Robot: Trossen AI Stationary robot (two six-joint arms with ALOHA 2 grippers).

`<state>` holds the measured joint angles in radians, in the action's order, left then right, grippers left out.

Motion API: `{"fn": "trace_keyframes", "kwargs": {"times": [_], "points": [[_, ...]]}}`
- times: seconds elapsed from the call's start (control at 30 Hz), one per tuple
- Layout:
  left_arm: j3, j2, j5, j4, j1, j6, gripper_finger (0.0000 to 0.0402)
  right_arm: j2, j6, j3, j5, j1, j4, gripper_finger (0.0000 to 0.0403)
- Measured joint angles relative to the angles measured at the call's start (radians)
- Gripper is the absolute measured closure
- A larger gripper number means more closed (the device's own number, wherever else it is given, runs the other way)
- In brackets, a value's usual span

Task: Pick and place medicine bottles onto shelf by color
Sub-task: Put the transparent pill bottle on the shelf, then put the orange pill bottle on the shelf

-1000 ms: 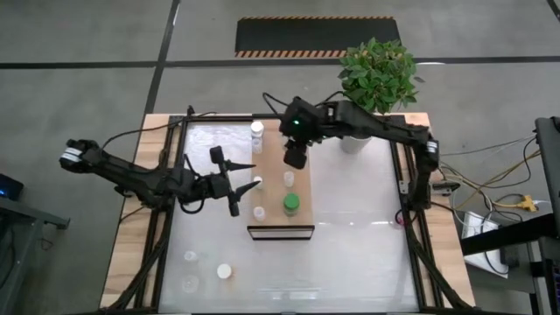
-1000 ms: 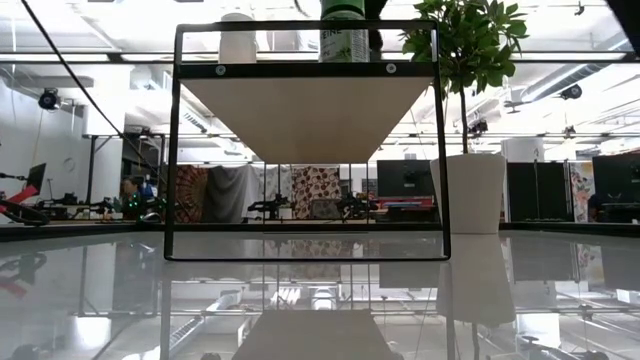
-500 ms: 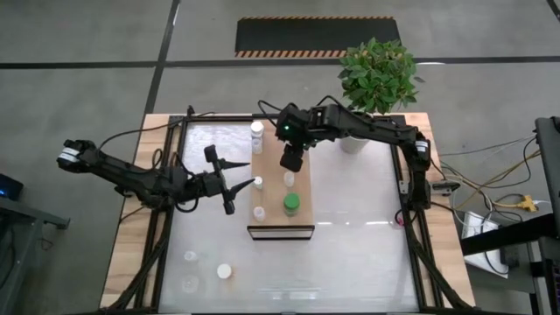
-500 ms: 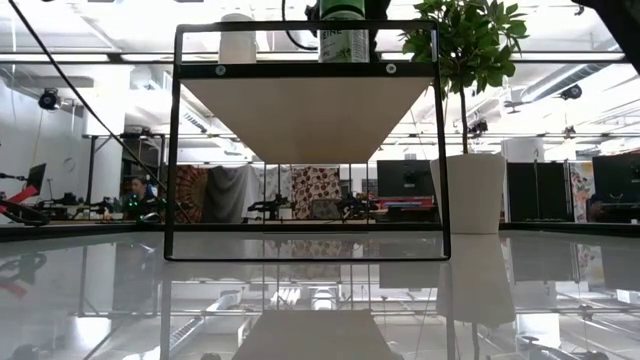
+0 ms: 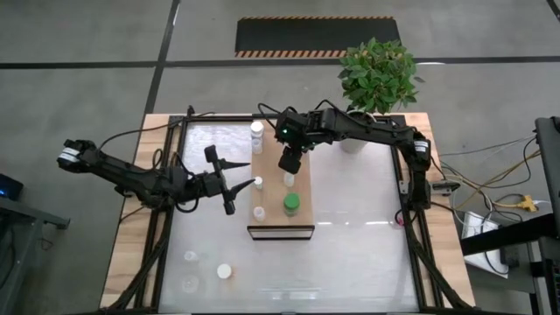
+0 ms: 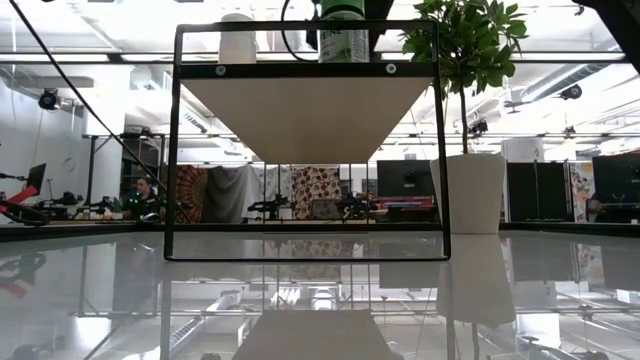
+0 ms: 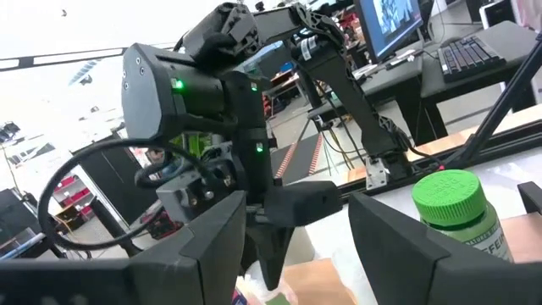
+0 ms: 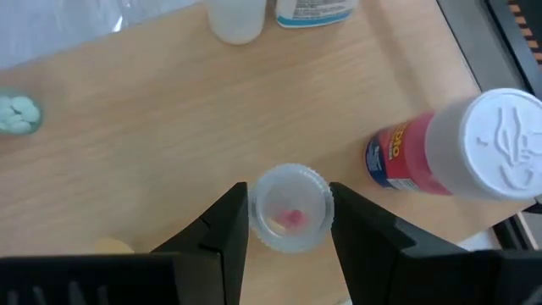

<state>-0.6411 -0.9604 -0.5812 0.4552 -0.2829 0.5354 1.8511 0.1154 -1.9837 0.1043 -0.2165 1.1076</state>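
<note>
The shelf is a light-wood plank on a dark frame in the middle of the table. On it stand a green-capped bottle, a tan-topped one and several white ones. Over the shelf's far half, my right gripper is shut on a small clear bottle with something red inside. A red-labelled, white-capped bottle stands beside it. My left gripper hovers open just left of the shelf, touching nothing. My right gripper pinches the small clear bottle by the sides of its top between its two fingers. The fingers come from above, slanting down. The bottle stands upright between them over the wood; whether its base touches the shelf I cannot tell.
A potted plant stands at the table's far right, close to my right arm. Three small bottles sit near the table's near-left corner. A clear container of green pills stands on the shelf.
My right gripper has sunk toward the shelf with the clear bottle between its fingers, rolling a little. Its fingers have kept their gap.
</note>
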Motion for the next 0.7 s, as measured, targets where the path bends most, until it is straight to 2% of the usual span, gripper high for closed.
{"fn": "trace_keyframes", "kwargs": {"times": [0.2, 0.5, 0.7], "points": [[0.0, 0.0, 0.0, 0.001, 0.0, 0.0, 0.0209, -0.001, -0.002, 0.006, 0.0, 0.0, 0.0, 0.0263], [0.001, 0.0, 0.0, 0.0, 0.0, 0.0, 0.0209, -0.001, 0.002, 0.008, 0.001, 0.0, 0.002, 0.0208], [0.001, 0.0, 0.0, 0.0, 0.0, 0.0, 0.0209, -0.002, -0.001, -0.003, 0.001, 0.0, 0.009, 0.0191]]}}
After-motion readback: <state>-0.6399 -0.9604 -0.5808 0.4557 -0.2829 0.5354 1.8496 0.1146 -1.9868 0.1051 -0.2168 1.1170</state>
